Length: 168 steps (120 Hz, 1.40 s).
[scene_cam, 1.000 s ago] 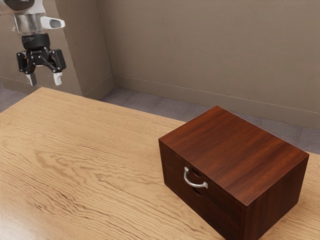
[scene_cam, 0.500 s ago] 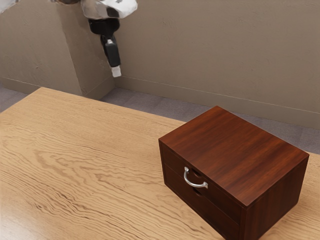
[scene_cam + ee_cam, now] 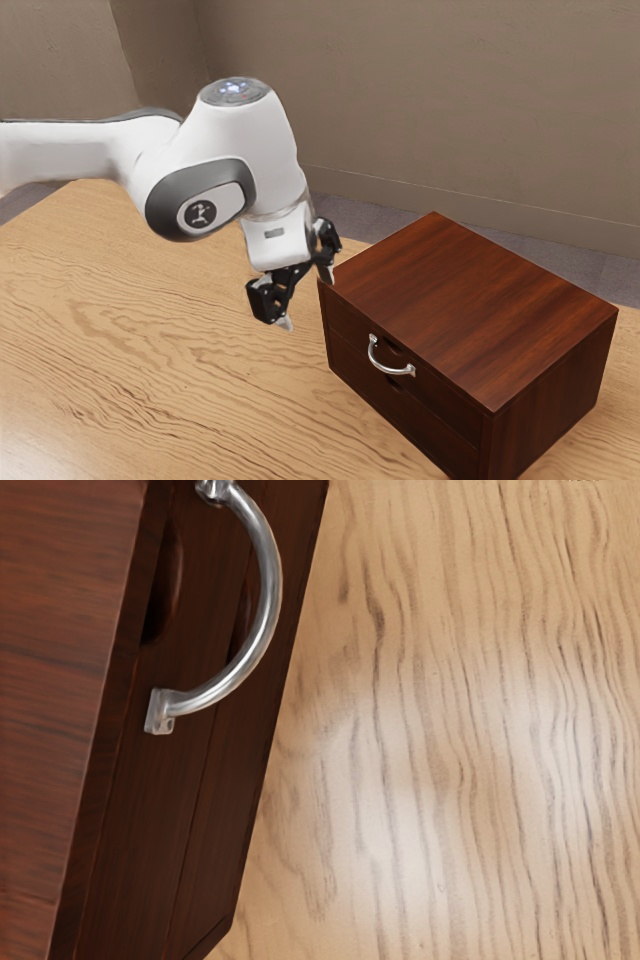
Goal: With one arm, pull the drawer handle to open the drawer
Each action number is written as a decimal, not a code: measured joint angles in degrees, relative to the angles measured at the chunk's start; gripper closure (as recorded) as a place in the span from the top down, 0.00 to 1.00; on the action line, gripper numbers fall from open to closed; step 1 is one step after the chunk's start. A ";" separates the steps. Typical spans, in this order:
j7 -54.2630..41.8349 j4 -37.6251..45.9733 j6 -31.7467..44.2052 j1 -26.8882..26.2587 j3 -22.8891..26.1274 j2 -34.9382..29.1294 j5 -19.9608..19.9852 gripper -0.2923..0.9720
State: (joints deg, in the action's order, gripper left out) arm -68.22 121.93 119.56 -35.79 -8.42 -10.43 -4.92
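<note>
A dark wooden cabinet [image 3: 470, 300] stands on the table toward the exterior view's right, with two drawer fronts facing forward. The upper drawer carries a curved silver handle [image 3: 388, 358] and sits flush with the cabinet's face. My gripper [image 3: 305, 295] hangs tilted by the cabinet's upper front corner, up and to the exterior view's left of the handle, open and holding nothing. In the wrist view the silver handle [image 3: 255, 610] arches off the drawer front [image 3: 180, 810], close ahead of my hand.
The light wooden table [image 3: 130, 330] spreads wide to the exterior view's left and front of the cabinet. My white arm [image 3: 200, 170] crosses above it from the left. A beige wall [image 3: 450, 100] stands behind.
My arm has swung down from the upper left of the exterior view to the cabinet's front corner. The drawer has not moved.
</note>
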 joint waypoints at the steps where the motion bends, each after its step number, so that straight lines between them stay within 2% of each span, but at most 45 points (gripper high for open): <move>1: -0.37 0.07 0.45 -0.47 -0.33 0.20 -0.01 0.77; 22: -7.14 0.82 7.22 -4.62 -2.63 2.76 -0.06 0.77; 34: -10.20 3.26 10.21 -4.94 -2.80 2.71 -0.07 0.77; 53: -14.13 9.67 14.80 -5.05 -2.90 -1.32 -0.08 0.77; 78: -17.94 12.33 20.00 -5.15 -2.92 -0.47 -0.07 0.77; 99: -20.24 12.21 22.75 -6.86 -2.92 1.42 0.42 0.77; 168: -24.42 11.66 28.37 -7.76 -2.92 6.99 1.86 0.77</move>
State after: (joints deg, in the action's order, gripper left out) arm -92.65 133.59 147.92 -43.55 -11.34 -3.43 -3.06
